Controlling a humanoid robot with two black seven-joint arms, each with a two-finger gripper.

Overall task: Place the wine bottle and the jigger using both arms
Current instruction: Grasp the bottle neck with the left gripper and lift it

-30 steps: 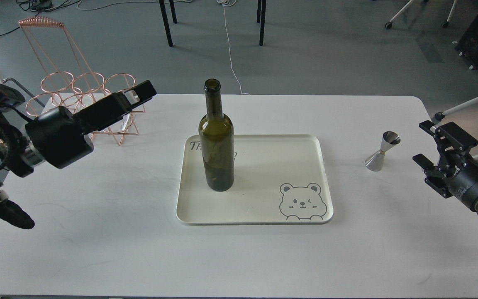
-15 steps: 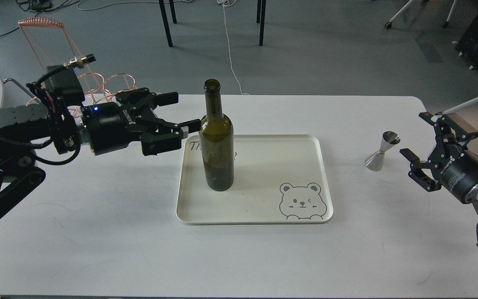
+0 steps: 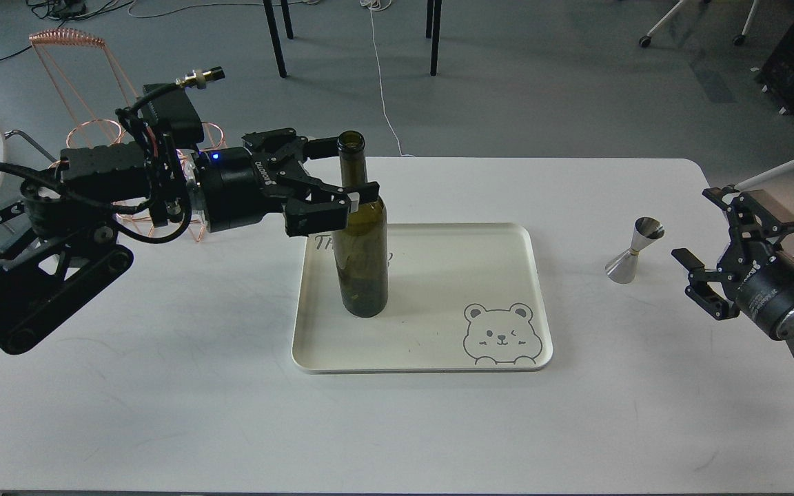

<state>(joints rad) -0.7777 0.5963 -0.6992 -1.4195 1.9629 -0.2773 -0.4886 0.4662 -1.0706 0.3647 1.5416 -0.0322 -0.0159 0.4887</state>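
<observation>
white table (image 3: pixel 163 413) carries a cream tray (image 3: pixel 438 358). bottle (image 3: pixel 360 241) stands upright on the tray's left part. left gripper (image 3: pixel 345 170) has fingers apart, straddling the bottle's neck. jigger (image 3: pixel 635 251) stands right of the tray. right gripper (image 3: pixel 710 241), fingers apart, waits just beyond the jigger.

Left tool (image 3: pixel 345 169) open around wine bottle (image 3: pixel 361 238) neck.

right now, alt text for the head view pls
The open left gripper brackets the neck of an upright wine bottle on a cream tray. The open right gripper waits near the steel jigger.
</observation>
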